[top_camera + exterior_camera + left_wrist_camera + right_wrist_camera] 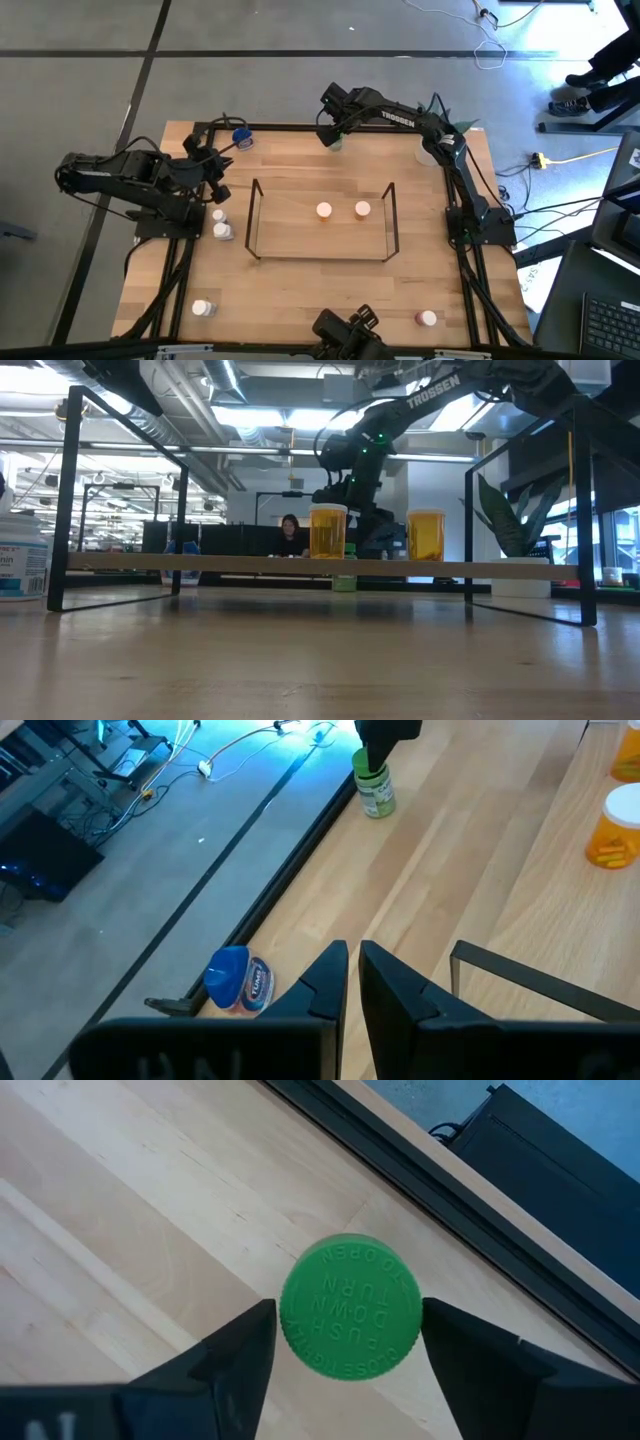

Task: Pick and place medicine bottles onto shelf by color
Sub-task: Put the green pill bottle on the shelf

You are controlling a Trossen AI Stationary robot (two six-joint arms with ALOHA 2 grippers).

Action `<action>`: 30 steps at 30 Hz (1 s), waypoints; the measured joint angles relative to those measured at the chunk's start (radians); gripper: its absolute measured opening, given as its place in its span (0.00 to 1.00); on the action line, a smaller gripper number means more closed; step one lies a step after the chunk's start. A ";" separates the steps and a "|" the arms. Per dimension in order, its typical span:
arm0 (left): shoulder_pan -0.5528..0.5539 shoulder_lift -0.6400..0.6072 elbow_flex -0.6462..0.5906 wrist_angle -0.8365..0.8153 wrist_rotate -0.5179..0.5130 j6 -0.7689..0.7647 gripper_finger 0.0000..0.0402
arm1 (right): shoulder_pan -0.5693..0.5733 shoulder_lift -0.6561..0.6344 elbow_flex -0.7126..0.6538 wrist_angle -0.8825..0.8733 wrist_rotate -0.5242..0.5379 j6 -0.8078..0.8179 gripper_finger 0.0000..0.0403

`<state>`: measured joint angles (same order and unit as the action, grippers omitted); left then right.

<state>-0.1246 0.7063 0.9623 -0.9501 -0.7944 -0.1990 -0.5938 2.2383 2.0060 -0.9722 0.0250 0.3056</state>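
A green-capped bottle [376, 790] stands upright near the table's far edge [335, 143]. My right gripper [348, 1315] comes down over it, one finger on each side of its cap. On the wire shelf [255, 215], mid-table, stand two orange bottles with white caps [324, 210] [362, 209]. My left gripper [352, 960] hangs shut and empty above the far left corner. A blue-capped bottle [240, 982] lies on the table just beyond it. My right gripper does not yet grip the green cap; its two fingers are on opposite sides of the cap. The fingers come from above, pointing steeply down. The bottle stays upright with its base on the table.
Two white-capped bottles [218, 215] [222, 232] stand left of the shelf. A third [203, 308] and a pink-red capped one [428, 318] stand near the front edge. A potted plant [440, 140] fills the far right corner. A dark frame rail [450, 1210] runs just behind the green bottle.
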 joint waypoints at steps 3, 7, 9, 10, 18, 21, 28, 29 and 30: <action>0.000 0.000 0.000 0.000 0.000 0.000 0.06 | 0.000 0.005 0.000 0.000 0.000 0.000 0.62; 0.000 0.000 0.000 0.000 0.000 0.000 0.06 | 0.000 0.019 -0.002 -0.002 0.000 -0.001 0.62; 0.000 0.000 0.000 0.000 0.000 0.000 0.06 | 0.000 0.018 -0.002 0.005 0.000 -0.004 0.62; 0.000 0.000 0.000 0.000 0.000 0.000 0.06 | 0.000 0.017 -0.002 0.006 0.000 -0.004 0.62; 0.000 0.000 0.000 0.000 0.000 0.000 0.06 | 0.000 0.017 -0.002 0.016 0.002 -0.008 0.52; 0.000 0.000 0.000 0.000 0.000 0.000 0.06 | 0.000 0.017 -0.002 0.017 0.002 0.000 0.51; 0.000 0.000 0.000 0.000 0.000 0.000 0.06 | 0.000 0.018 -0.002 0.016 0.008 0.003 0.55; 0.000 0.000 0.000 0.000 0.000 0.000 0.06 | 0.000 0.018 -0.002 0.016 0.008 0.004 0.54; 0.000 0.000 0.000 0.000 0.000 0.000 0.06 | 0.000 0.018 -0.002 0.016 0.008 0.004 0.54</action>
<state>-0.1247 0.7067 0.9623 -0.9501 -0.7944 -0.1991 -0.5934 2.2559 2.0045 -0.9565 0.0326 0.3092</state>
